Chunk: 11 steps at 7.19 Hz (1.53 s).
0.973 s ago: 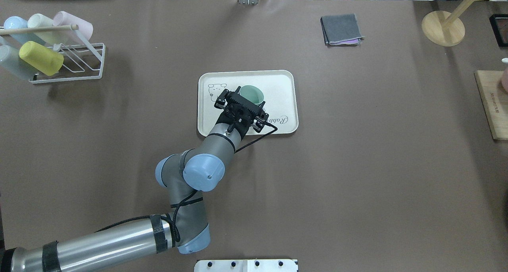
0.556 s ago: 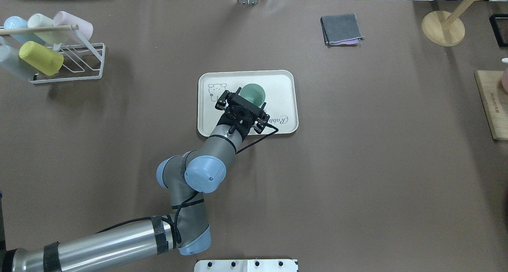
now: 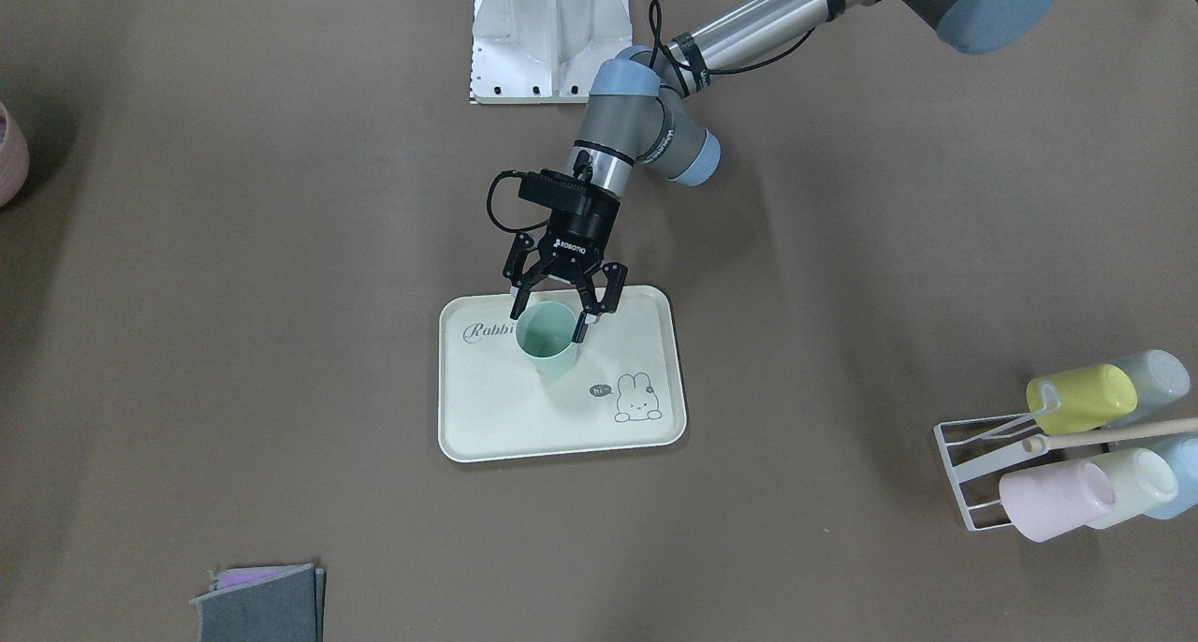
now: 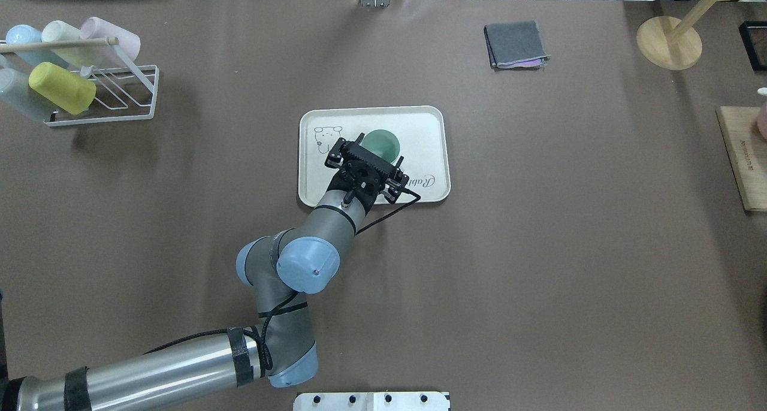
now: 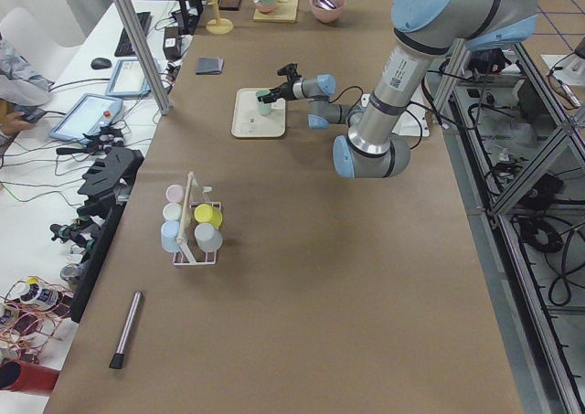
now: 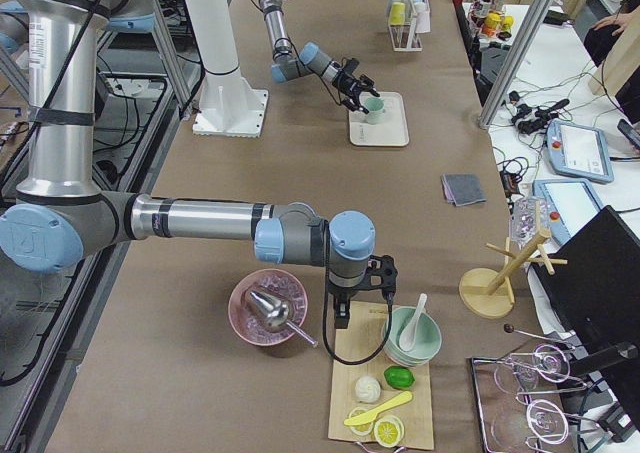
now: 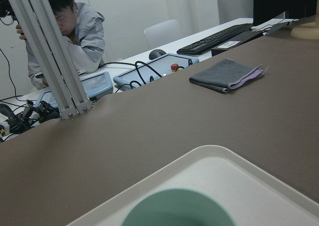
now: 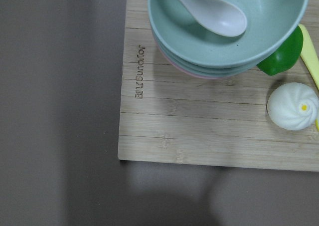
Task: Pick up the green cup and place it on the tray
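The green cup (image 3: 547,342) stands upright on the cream tray (image 3: 562,427), near its "Rabbit" script. My left gripper (image 3: 548,322) hangs over the cup's robot-side rim. It is open, with one finger on each side of the cup. From overhead, the cup (image 4: 381,142) shows just beyond the gripper (image 4: 380,147) on the tray (image 4: 419,129). In the left wrist view only the cup's rim (image 7: 177,208) shows at the bottom edge. My right gripper (image 6: 345,313) hangs over a wooden board far from the tray. It is open.
A white wire rack with several pastel cups (image 4: 90,81) stands at the far left. A folded grey cloth (image 4: 515,44) and a wooden stand (image 4: 668,42) lie at the far right. The wooden board (image 8: 199,126) holds stacked bowls (image 8: 229,36). A person (image 7: 65,31) sits beyond the table.
The cup was tilted in the left gripper a second ago and now stands upright on the tray. The gripper has let it go and opened slightly wider.
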Motion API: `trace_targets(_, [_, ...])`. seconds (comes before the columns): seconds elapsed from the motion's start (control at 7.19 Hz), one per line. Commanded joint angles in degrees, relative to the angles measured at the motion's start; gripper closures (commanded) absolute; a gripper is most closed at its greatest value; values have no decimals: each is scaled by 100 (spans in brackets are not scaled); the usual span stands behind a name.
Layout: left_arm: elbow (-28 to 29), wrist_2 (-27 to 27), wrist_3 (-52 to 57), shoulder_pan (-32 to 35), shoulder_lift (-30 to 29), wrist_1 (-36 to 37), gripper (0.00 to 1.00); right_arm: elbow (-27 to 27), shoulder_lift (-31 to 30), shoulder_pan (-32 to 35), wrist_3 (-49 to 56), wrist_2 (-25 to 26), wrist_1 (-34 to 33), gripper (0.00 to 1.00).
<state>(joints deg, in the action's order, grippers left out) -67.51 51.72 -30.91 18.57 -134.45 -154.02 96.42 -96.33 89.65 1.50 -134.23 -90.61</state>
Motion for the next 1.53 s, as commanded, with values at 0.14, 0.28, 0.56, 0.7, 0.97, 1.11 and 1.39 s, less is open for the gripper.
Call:
trace_targets(0.14, [-323, 31, 172, 103, 42, -85, 3, 0, -9, 9, 0, 2, 0, 0])
trace_targets(0.28, [-655, 31, 469, 155, 51, -41, 3, 0, -9, 26, 0, 2, 0, 0])
trace_targets(0.56, [-1087, 1009, 490, 846, 208, 3, 3, 0, -9, 53, 0, 2, 0, 0])
trace_targets(0.7, [-1367, 1694, 167, 1346, 470, 169, 3, 0, -9, 53, 0, -7, 0, 0])
trace_targets(0.97, [-3023, 3110, -213, 2453, 1374, 2085, 3, 9, -18, 53, 9, -15, 0, 0])
trace_targets(1.11, [-3466, 3577, -196, 2946, 1587, 2748, 3, 17, -26, 53, 9, -16, 0, 0])
trace_targets(1.39, [-3436, 4492, -135, 3870, 1982, 2790, 3, -26, 0, 53, 9, 2, 0, 0])
